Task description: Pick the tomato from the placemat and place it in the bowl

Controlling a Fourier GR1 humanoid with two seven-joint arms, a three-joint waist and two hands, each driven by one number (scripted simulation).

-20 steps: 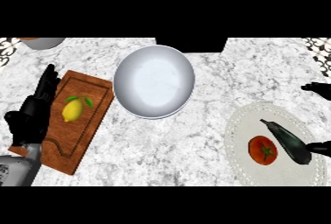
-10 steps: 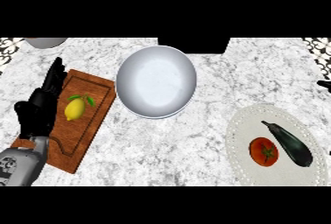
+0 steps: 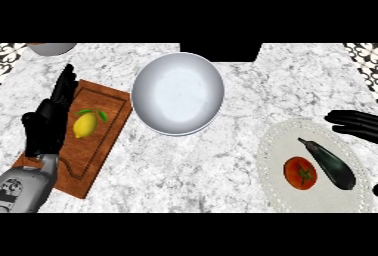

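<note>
A red tomato [image 3: 300,172] lies on a white round placemat [image 3: 295,200] at the lower right, next to a dark eggplant [image 3: 329,162]. The white bowl [image 3: 179,93] stands at the upper middle of the marble counter. My right hand [image 3: 357,122] shows at the right edge, fingers straight and pointing left, just above the placemat's far rim and apart from the tomato. My left hand [image 3: 48,120] rests open at the left, fingers up, over the edge of a wooden board.
A wooden cutting board [image 3: 96,145] at the left carries a yellow lemon [image 3: 85,124]. Part of a grey dish [image 3: 52,48] shows at the top left corner. Patterned cloth shows at both top corners.
My right hand has come back into view from the right edge, reaching over the placemat's upper rim. The left arm has shifted slightly right and up.
</note>
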